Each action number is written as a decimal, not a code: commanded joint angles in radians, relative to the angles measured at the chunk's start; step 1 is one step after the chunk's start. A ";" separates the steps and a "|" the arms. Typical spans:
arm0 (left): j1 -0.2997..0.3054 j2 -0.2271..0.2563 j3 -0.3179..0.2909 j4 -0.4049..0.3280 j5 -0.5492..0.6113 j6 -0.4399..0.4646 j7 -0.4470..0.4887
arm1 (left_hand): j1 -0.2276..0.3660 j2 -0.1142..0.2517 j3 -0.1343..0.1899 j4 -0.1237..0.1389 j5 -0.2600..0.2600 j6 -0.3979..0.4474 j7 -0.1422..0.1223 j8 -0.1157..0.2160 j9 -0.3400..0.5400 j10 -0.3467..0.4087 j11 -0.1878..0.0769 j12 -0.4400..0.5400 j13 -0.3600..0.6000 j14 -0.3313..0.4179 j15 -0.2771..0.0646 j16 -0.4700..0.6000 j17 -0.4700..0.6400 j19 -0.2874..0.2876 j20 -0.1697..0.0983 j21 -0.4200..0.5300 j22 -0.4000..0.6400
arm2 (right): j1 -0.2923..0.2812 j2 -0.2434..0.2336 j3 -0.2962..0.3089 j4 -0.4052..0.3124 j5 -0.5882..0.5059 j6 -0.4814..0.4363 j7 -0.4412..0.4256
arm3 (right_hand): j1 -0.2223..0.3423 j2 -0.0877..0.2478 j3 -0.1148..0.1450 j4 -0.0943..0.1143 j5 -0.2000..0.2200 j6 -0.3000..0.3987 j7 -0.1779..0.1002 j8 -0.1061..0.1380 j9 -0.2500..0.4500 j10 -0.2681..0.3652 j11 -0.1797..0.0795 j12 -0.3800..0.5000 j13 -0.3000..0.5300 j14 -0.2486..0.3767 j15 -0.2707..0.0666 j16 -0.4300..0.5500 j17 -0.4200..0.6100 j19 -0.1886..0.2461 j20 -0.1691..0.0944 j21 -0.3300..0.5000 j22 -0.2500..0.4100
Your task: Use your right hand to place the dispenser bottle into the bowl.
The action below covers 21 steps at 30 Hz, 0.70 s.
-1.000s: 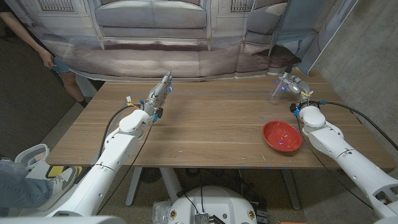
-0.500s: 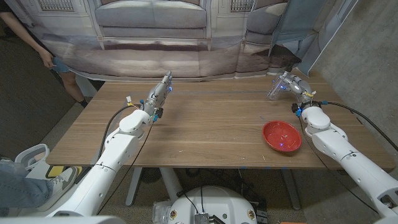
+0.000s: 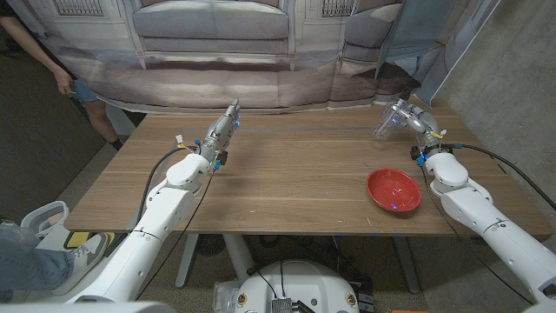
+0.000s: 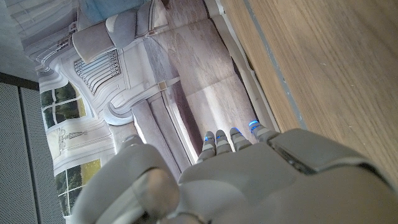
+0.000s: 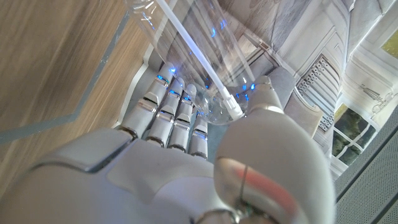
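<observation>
The dispenser bottle (image 3: 389,122) is clear plastic with a thin tube inside; my right hand (image 3: 413,119) grips it at the table's far right, tilted and lifted off the wood. In the right wrist view the clear bottle (image 5: 186,43) lies against my fingers (image 5: 168,115) with the thumb closing over it. The red bowl (image 3: 393,190) sits nearer the front edge on the right, below the held bottle, with nothing in it. My left hand (image 3: 222,130) stands at the far left of the table, fingers straight and together, holding nothing.
The wooden table (image 3: 295,178) spreads bare between the two arms. A printed backdrop (image 3: 217,52) hangs behind the far edge. A person (image 3: 52,69) stands at the back left, off the table.
My right hand with the bottle has drifted slightly away from me and to the right. The left arm and the bowl have stayed where they were.
</observation>
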 commanded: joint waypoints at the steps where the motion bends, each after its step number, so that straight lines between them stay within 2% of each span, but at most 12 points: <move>1: 0.001 0.000 0.003 0.001 -0.002 -0.005 -0.001 | 0.003 0.009 -0.004 0.001 0.000 0.004 0.003 -0.002 0.004 0.002 -0.003 0.002 0.004 0.001 0.001 0.000 0.002 -0.001 0.006 -0.002 0.003 | -0.047 -0.013 0.026 -0.049 0.006 0.023 0.012 | 0.037 0.051 0.012 0.008 -0.007 0.072 -0.059 0.008 0.004 0.040 -0.031 0.004 0.005 0.012 -0.068 0.005 0.002 0.012 -0.062 0.009 0.001; 21: 0.018 0.013 -0.003 -0.021 -0.005 -0.006 -0.003 | 0.004 0.010 -0.009 0.001 -0.001 0.004 0.002 -0.002 0.004 0.002 0.000 0.002 0.004 0.002 0.002 0.000 0.002 -0.001 0.005 -0.002 0.003 | -0.112 -0.013 0.069 -0.097 0.041 0.085 0.061 | 0.047 0.057 0.017 0.007 -0.017 0.079 -0.055 0.004 0.005 0.050 -0.035 0.007 0.009 0.030 -0.071 0.009 0.006 0.020 -0.066 0.014 0.001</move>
